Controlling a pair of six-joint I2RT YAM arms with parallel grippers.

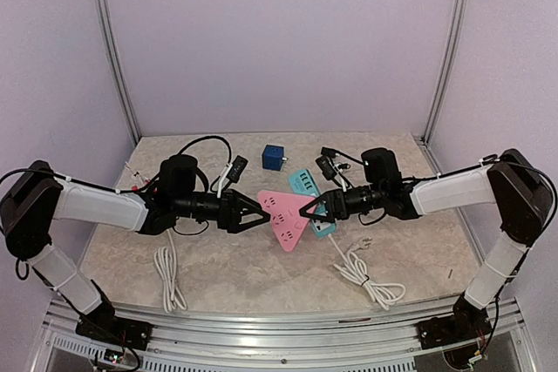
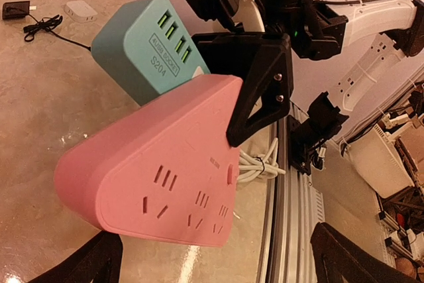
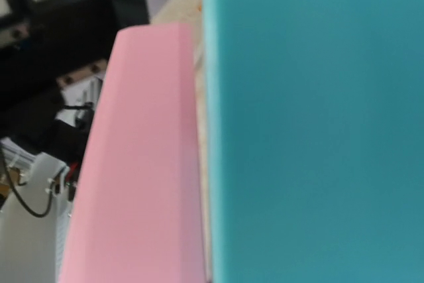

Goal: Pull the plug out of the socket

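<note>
Mid-frame, pink socket [image 1: 286, 219] is faced by the wide-open left claw [image 1: 266, 218], teal strip [image 1: 303, 183] is gripped by the right claw [image 1: 312, 213].

From above and behind we overlook the whole worktop [image 1: 113, 259]; both wrist views sit close, sharing the pink socket [image 2: 152, 183].

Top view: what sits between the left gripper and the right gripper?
The pink power strip, lying between the left gripper and right gripper in the top view; the left wrist view shows it too.
</note>
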